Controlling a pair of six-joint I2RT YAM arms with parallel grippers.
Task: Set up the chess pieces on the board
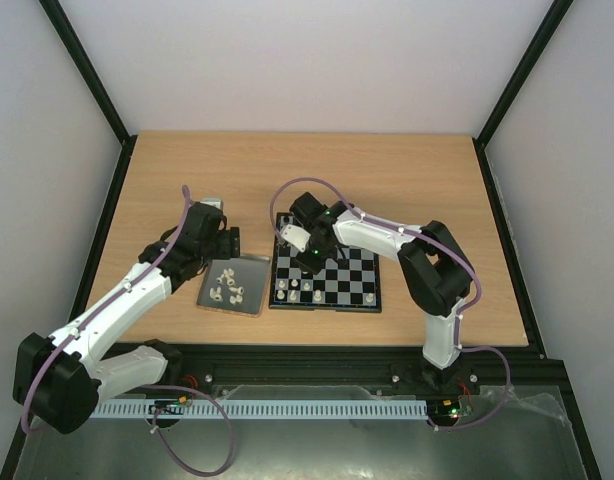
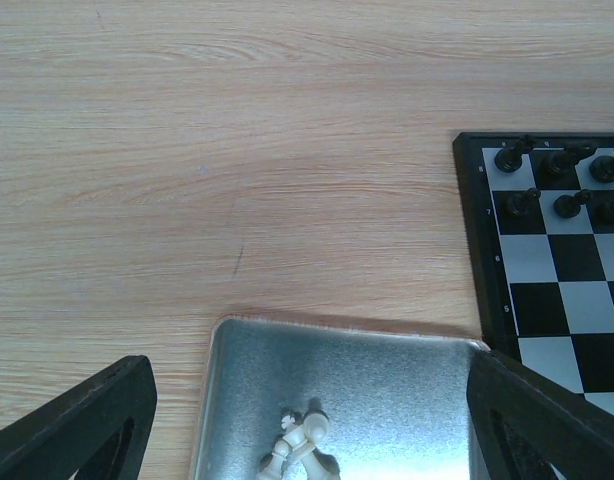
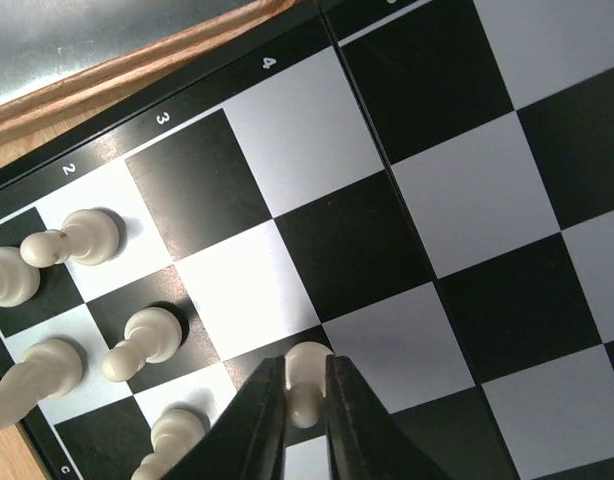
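Note:
In the right wrist view, my right gripper (image 3: 307, 392) is shut on a white pawn (image 3: 309, 368), one of the chess pieces. The pawn is just above a dark square of the board (image 3: 457, 200). Several more white pieces (image 3: 137, 345) stand on the squares to its left. From above, this gripper (image 1: 314, 262) hangs over the board's (image 1: 325, 308) left half. My left gripper (image 2: 309, 400) is open with nothing between its fingers (image 2: 82, 420). It hovers over the far part of a grey tray (image 2: 387, 380) where a few white pieces (image 2: 305, 440) lie in a heap.
Black pieces (image 2: 557, 170) stand on the board's far rows. The tray (image 1: 249, 275) lies directly left of the board, with loose white pieces (image 1: 227, 288) in it. Bare wooden table (image 1: 317, 170) stretches behind both.

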